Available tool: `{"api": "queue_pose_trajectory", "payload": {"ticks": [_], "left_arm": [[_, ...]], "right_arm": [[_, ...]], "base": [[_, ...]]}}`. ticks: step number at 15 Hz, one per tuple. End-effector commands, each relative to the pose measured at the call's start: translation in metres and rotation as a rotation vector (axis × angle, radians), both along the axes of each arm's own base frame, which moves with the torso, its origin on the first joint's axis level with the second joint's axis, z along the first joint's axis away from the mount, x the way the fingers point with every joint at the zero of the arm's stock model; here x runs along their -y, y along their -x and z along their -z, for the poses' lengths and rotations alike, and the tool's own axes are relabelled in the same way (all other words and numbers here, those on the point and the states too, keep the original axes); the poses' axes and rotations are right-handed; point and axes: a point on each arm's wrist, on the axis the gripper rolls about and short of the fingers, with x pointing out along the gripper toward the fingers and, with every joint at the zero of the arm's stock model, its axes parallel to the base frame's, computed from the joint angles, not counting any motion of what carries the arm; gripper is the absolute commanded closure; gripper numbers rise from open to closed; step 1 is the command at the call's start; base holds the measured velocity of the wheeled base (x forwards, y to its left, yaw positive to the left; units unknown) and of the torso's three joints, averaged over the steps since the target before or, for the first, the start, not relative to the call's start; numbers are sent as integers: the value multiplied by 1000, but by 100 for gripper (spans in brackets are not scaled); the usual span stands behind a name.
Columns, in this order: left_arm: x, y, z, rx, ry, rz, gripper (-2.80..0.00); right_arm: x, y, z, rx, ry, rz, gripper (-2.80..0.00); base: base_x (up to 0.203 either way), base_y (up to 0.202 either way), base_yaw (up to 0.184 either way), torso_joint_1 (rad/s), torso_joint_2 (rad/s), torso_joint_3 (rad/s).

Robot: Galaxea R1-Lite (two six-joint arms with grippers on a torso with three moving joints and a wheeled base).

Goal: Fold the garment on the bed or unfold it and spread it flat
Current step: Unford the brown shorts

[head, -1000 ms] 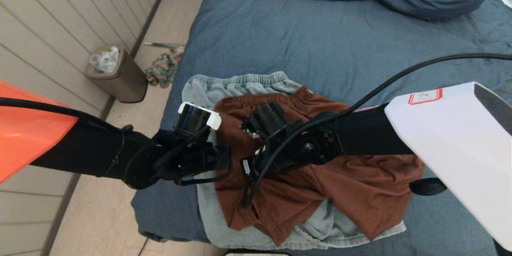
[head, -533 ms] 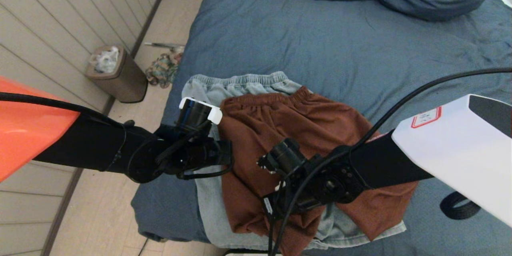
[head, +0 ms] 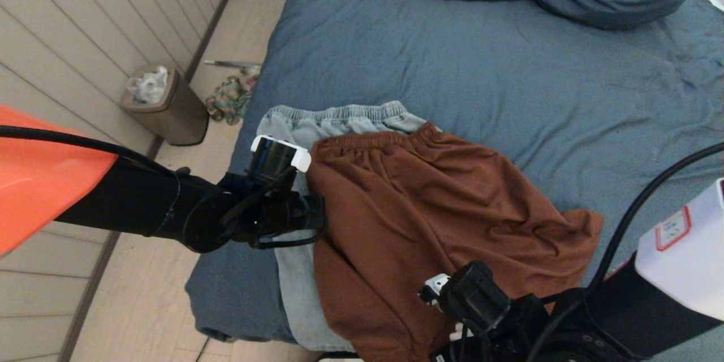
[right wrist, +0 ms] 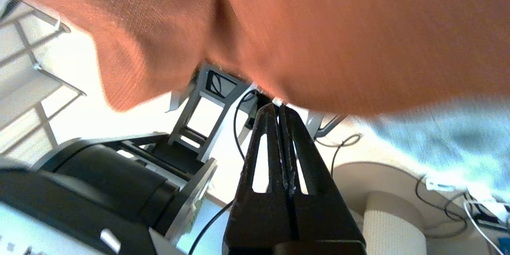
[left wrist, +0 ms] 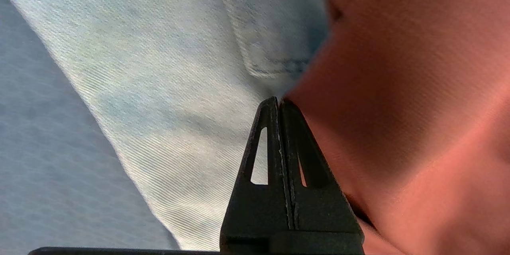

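Rust-brown shorts (head: 430, 209) on the bed (head: 452, 62), edges pinched in closed fingers of left gripper (left wrist: 277, 101) and right gripper (right wrist: 279, 107).

Two black arms with coloured shells

An orange shell (head: 39, 175) is seen left, a white shell (head: 684, 260) with a red-bordered label (head: 673, 229) right; black cables (head: 639, 215) are looped alongside.

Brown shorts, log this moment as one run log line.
brown shorts: spread over light denim shorts on bed | left gripper: shut at shorts' edge | right gripper: shut at near hem
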Motion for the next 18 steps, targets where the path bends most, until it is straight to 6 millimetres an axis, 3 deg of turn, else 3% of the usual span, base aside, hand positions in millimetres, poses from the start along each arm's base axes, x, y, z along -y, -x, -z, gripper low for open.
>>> {"api": "queue_pose_trajectory", "payload": {"ticks": [1,3,7,9,11,15,18], "left_arm": [[-5,-3,-2,5,5,-19,0],[-9,0,-12,25,19,-23,0],[-25,28,-53,89,63,-15,0],[-22,42,-53,65,52,14,0],[-27,49,-41,28,34,12,0],[-46,62,-53,43,62,-26,0],[-50,67,-54,45,66,-30,0]], "right_arm": [[7,7,-14,34,-34,4,0],[3,4,-33,95,-93,3,0],[-13,-17,-88,261,-244,8,0],[-24,-31,-100,285,-267,12,0],[-43,-40,-78,221,-214,-11,0],[-75,-47,-25,111,-122,-54,0],[-83,-48,-18,100,-113,-67,0]], "base": [[0,0,0,0,0,0],[0,0,0,0,0,0],[0,0,0,0,0,0],[0,0,0,0,0,0],[0,0,0,0,0,0],[0,0,0,0,0,0],[0,0,0,0,0,0]]}}
